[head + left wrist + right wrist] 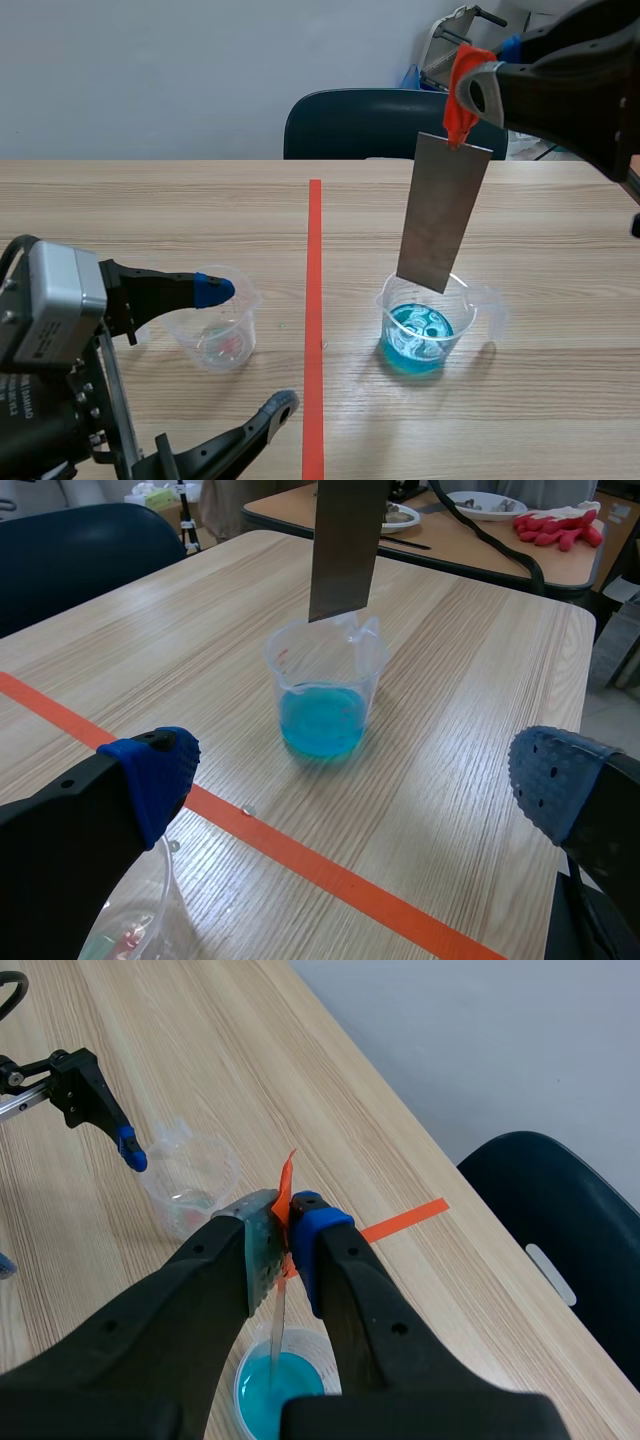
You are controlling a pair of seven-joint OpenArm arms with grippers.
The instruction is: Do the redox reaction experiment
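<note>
Right gripper [468, 95] is raised over the right half of the light wood-grain table [150, 210], its two fingers clamped on a crumpled orange-red tab at the top end of a flat grey rectangular metal strip [443, 215]. The strip hangs nearly upright, slightly tilted. Its lower edge sits at about rim height over a clear plastic beaker holding blue liquid [425, 325]. In the left wrist view the edge is clear of the liquid surface. This beaker stands just right of the orange-red tape line [315, 300] that runs from near to far down the table's middle. Left gripper [247, 347] is low at the near left, fingers wide apart and holding nothing. The far finger's blue pad [215, 290] lies over the far rim of a second clear plastic beaker [215, 335]. Whether pad and rim touch cannot be told. The second beaker stands left of the tape line, well apart from the first, with only a faint pinkish trace at its bottom. A dark blue chair [350, 125] stands beyond the table's far edge.
</note>
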